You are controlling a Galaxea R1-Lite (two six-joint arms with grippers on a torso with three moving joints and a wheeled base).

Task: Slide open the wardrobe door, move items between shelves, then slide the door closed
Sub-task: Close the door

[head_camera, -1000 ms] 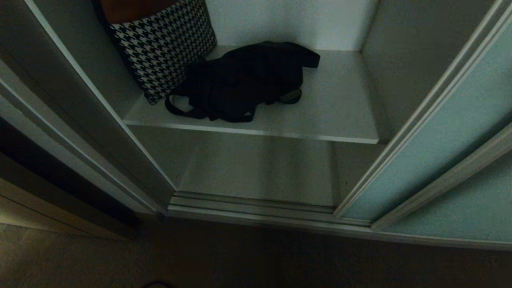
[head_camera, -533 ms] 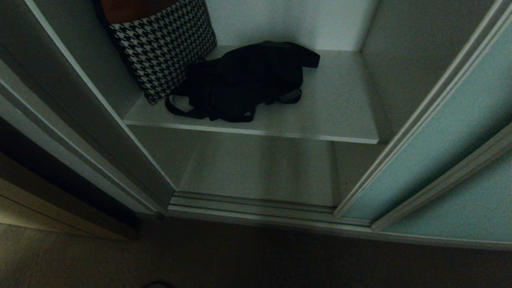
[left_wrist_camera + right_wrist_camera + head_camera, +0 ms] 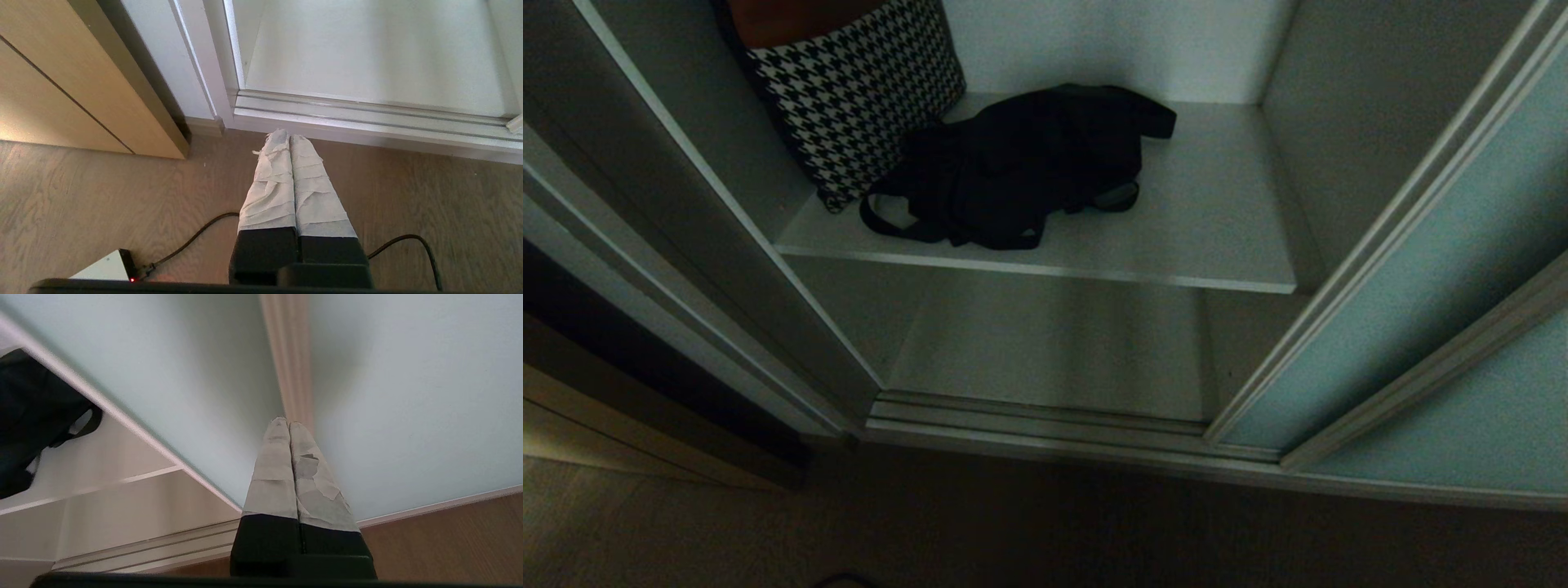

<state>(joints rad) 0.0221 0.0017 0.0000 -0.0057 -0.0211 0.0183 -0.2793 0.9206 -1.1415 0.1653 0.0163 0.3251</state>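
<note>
Wardrobe door [image 3: 408, 396] before right gripper [image 3: 289, 424] (pinched, empty)

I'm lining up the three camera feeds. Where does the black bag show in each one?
Head view: black bag on the upper shelf, against a houndstooth bag.
Left wrist view: not in it.
Right wrist view: at the picture's left edge, on the same shelf.
Shared landmark: the bottom door track.
</note>
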